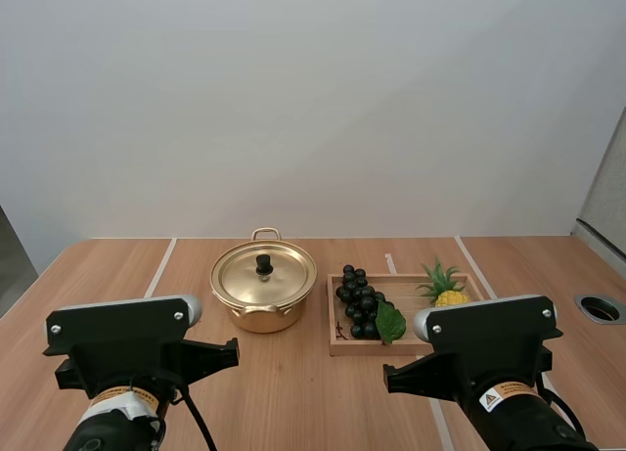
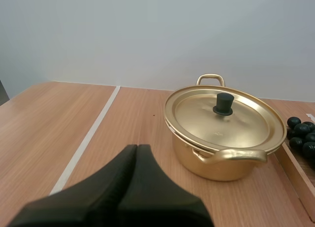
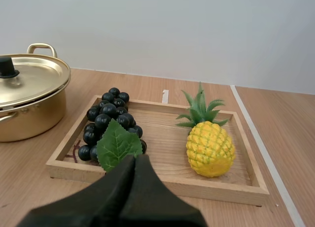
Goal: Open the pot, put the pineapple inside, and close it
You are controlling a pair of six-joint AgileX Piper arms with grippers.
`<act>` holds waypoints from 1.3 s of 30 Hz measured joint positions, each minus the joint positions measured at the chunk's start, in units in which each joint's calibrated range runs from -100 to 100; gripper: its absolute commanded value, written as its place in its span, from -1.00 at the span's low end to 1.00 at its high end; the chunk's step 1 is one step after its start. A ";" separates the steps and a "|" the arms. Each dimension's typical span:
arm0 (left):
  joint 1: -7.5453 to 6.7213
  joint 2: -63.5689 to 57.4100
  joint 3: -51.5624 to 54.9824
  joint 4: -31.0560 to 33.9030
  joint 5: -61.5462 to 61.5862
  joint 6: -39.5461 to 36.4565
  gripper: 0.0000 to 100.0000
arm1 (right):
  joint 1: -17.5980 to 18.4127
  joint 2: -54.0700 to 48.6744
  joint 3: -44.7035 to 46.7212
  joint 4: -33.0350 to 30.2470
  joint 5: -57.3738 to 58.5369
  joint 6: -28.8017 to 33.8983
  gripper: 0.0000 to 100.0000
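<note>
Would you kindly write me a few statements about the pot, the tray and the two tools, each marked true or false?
1. The lid sits on the pot. True.
2. The pineapple is inside the pot. False: it is in the wooden tray.
3. The left tool is shut on nothing. True.
4. The right tool grips the pineapple. False: it is shut on nothing and apart from the pineapple.
5. The grapes lie between the pot and the pineapple. True.
</note>
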 measured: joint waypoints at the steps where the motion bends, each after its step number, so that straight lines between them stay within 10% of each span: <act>1: 0.00 0.00 0.00 0.00 -0.15 0.00 -1.00 | 0.00 0.00 0.00 0.00 -0.35 0.00 -1.00; 27: 0.00 0.00 0.00 -0.11 -89.26 5.15 -1.00 | 0.00 0.00 0.00 -1.66 -97.85 -0.10 -1.00; 32: 0.00 0.00 -6.82 -0.61 -75.50 4.99 -1.00 | 0.00 0.00 -1.65 -0.82 -93.95 -1.29 -1.00; 39: 0.00 3.74 -27.79 -1.91 -45.38 4.56 -1.00 | 0.00 0.95 -21.27 2.84 -55.30 -3.85 -1.00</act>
